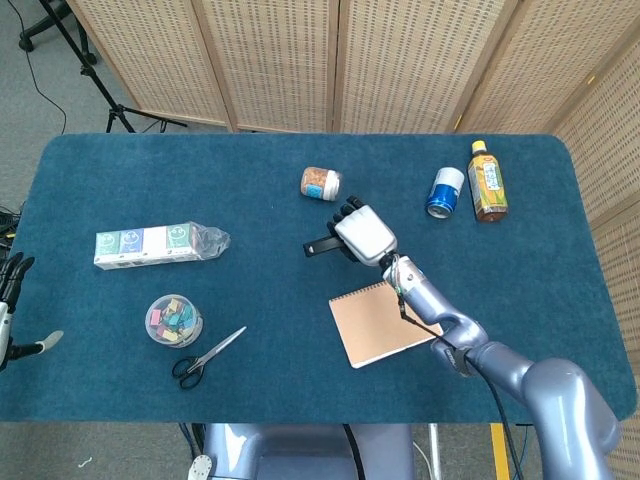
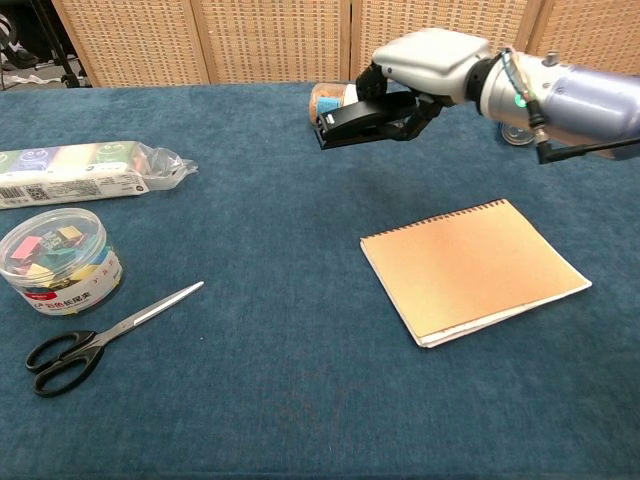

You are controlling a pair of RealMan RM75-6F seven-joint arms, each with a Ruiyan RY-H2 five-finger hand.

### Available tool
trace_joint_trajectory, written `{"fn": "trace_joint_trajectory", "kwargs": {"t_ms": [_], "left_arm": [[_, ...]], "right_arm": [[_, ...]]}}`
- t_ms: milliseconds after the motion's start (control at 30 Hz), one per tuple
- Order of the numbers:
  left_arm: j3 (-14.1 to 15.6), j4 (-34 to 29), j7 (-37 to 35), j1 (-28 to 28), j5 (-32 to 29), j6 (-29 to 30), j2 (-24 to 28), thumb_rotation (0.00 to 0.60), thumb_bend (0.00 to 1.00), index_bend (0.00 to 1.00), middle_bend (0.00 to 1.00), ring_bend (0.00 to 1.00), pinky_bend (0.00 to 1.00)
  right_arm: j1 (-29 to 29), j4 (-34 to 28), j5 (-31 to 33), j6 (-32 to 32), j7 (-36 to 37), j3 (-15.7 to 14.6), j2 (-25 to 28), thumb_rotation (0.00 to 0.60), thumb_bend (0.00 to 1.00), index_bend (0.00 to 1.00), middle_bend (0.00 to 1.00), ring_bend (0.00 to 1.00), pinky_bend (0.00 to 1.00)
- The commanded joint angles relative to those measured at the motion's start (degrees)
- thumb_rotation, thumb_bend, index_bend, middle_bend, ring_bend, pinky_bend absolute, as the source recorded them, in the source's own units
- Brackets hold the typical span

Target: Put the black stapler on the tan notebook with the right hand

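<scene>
Right hand (image 2: 425, 75) grips the black stapler (image 2: 365, 118) from above, fingers wrapped around its body, and holds it clear of the blue tabletop (image 2: 270, 230). Below the hand and nearer the robot lies the tan notebook (image 2: 472, 268), flat, its spiral edge toward the hand. That is the way the carry must go: down and back toward the robot. The stapler's long axis runs sideways from the hand toward the robot's left, so it should land within the cover. Just beyond the hand lies a small jar (image 1: 321, 183). Left hand (image 1: 10, 290), well apart at the tabletop's edge, holds nothing.
</scene>
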Motion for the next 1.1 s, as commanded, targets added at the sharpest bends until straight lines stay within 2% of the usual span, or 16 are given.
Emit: {"fn": "trace_joint_trajectory", "kwargs": {"t_ms": [33, 167, 333, 400, 500, 700, 900, 933, 1000, 1067, 1100], "left_arm": [[0.65, -0.21, 0.38, 0.1, 1.03, 0.36, -0.12, 0.6, 0.0, 0.0, 0.0, 0.0, 0.0], [1.46, -0.05, 0.46, 0.17, 1.92, 0.12, -0.1, 0.6, 0.0, 0.0, 0.0, 0.0, 0.0], [1.87, -0.37, 0.12, 0.77, 2.81, 1.38, 0.1, 0.6, 0.0, 0.0, 0.0, 0.0, 0.0], [2.29, -0.72, 0.18, 1.4, 4.04, 2.86, 0.12, 0.6, 0.0, 0.0, 0.0, 0.0, 0.0], [2.78, -0.67, 0.75, 1.64, 4.72, 3.22, -0.15, 0.6, 0.0, 0.0, 0.0, 0.0, 0.0], [3.04, -0.72, 1.77, 1.58, 4.87, 3.06, -0.48, 0.6, 0.0, 0.0, 0.0, 0.0, 0.0], [2.86, -0.7, 2.03, 1.41, 4.28, 2.68, -0.56, 0.6, 0.0, 0.0, 0.0, 0.0, 0.0], [2.85, -0.71, 2.1, 1.36, 4.22, 2.58, -0.57, 0.6, 0.0, 0.0, 0.0, 0.0, 0.0], [2.86, -0.75, 2.13, 1.27, 4.13, 2.36, -0.54, 0.6, 0.0, 0.0, 0.0, 0.0, 0.0], [2.86, -0.76, 2.14, 1.23, 3.92, 2.16, -0.48, 0.6, 0.0, 0.0, 0.0, 0.0, 0.0], [2.83, -0.79, 2.14, 1.18, 3.79, 2.02, -0.45, 0.6, 0.0, 0.0, 0.0, 0.0, 0.0]], "right_arm": [[-7.22, -19.11, -1.84, 6.01, -5.48, -3.83, 13.87, 0.6, 0.67, 0.56, 0.49, 0.34, 0.2], [-11.12, -28.48, -1.13, 7.61, -10.53, -6.15, 19.4, 0.6, 0.67, 0.56, 0.49, 0.34, 0.2], [-14.57, -32.35, -1.51, 8.56, -16.07, -9.31, 20.91, 0.6, 0.67, 0.56, 0.49, 0.34, 0.2], [-16.42, -32.18, -2.54, 8.6, -20.22, -12.07, 20.03, 0.6, 0.67, 0.56, 0.49, 0.34, 0.2], [-18.43, -31.7, -2.65, 9.96, -22.41, -12.77, 17.82, 0.6, 0.67, 0.56, 0.49, 0.34, 0.2], [-20.1, -28.01, -3.38, 10.68, -22.69, -12.65, 13.67, 0.6, 0.67, 0.56, 0.49, 0.34, 0.2], [-20.24, -27.0, -4.0, 10.48, -21.28, -11.64, 12.9, 0.6, 0.67, 0.55, 0.47, 0.34, 0.2], [-20.24, -26.96, -4.08, 10.22, -21.02, -11.56, 12.85, 0.6, 0.67, 0.53, 0.45, 0.33, 0.2], [-20.24, -27.43, -3.41, 8.81, -19.84, -11.65, 13.04, 0.6, 0.58, 0.37, 0.31, 0.25, 0.19], [-20.29, -28.51, -1.59, 6.81, -20.45, -11.56, 13.62, 0.6, 0.29, 0.08, 0.07, 0.06, 0.09], [-20.31, -29.43, -0.71, 6.24, -21.05, -11.22, 13.9, 0.6, 0.2, 0.02, 0.02, 0.01, 0.06]]}}
